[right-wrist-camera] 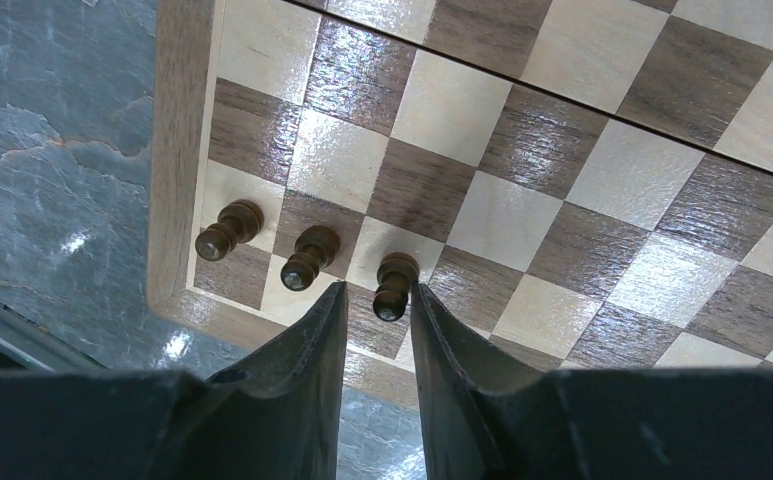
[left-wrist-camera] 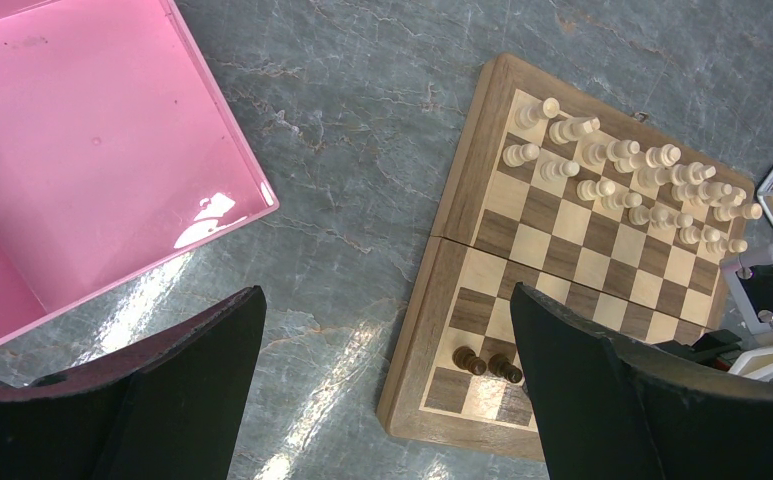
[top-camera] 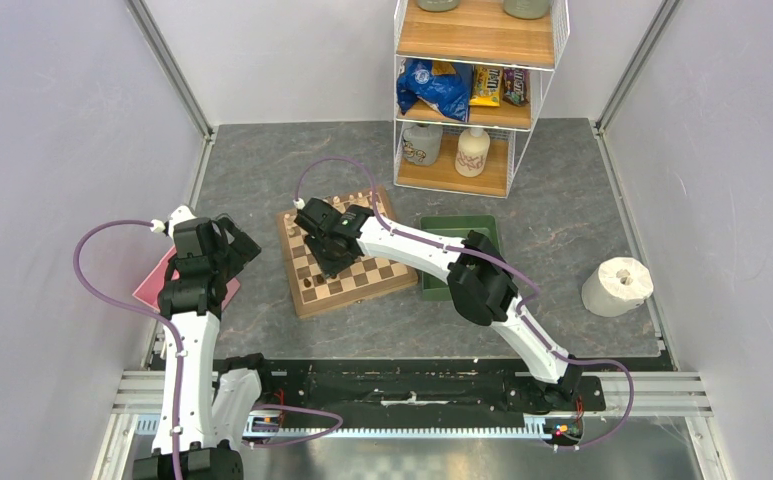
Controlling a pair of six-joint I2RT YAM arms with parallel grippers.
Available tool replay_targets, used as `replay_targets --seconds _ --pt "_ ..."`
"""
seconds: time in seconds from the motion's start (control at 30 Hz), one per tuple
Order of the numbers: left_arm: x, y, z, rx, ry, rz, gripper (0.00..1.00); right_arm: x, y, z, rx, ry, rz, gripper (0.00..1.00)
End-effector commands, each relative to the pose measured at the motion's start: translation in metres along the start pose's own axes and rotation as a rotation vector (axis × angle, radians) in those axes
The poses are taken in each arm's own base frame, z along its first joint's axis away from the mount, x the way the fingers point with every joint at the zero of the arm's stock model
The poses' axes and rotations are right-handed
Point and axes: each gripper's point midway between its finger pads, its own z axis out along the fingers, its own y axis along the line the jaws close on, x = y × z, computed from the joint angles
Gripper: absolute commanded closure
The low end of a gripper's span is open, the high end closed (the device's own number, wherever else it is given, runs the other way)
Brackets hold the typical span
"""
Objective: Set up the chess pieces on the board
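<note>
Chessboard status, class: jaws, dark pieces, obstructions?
Left jaws open, empty. Right jaws astride dark pawn, grip unclear. Two more pawns beside it on board; nothing blocking.

Centre ranks of the board (top-camera: 362, 280) are bare, partly covered from above by the right gripper and arm. Its far two rows are packed tight with cream chessmen (left-wrist-camera: 622, 180). Near-left corner: three dark pawns (right-wrist-camera: 307, 257) in a row. The right gripper (right-wrist-camera: 377, 292) straddles the inner one, and the next pawn sits just outside one finger. Right arm (top-camera: 412, 240) crosses above the board's right side. Green tray (top-camera: 459, 219) just beside the right edge, wire shelf (top-camera: 462, 40) near the far-right corner. Left of the board: strip of bare table (top-camera: 262, 180), then pink tray (left-wrist-camera: 112, 150). Left gripper (left-wrist-camera: 382, 295) hangs there, jaws wide.
</note>
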Motion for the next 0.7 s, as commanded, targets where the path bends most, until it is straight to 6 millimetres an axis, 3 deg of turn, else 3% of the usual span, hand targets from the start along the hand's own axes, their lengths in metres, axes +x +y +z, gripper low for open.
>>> replay_targets --seconds 0.0,0.4,0.57,0.67 --pt "-0.007 -0.006 -0.001 0.029 -0.028 -0.031 0.01 -0.021 0.016 -0.019 -0.06 -0.057 -0.001 0.64" --pt "-0.006 -0.006 0.0 0.028 -0.025 -0.03 0.01 -0.029 0.011 -0.033 -0.042 -0.097 -0.006 0.65" --pt "-0.006 -0.006 0.0 0.028 -0.023 -0.03 0.01 -0.042 0.013 -0.056 -0.069 -0.14 -0.007 0.62" --pt "-0.005 -0.006 0.001 0.027 -0.02 -0.03 0.01 -0.05 0.013 -0.077 -0.101 -0.186 -0.015 0.54"
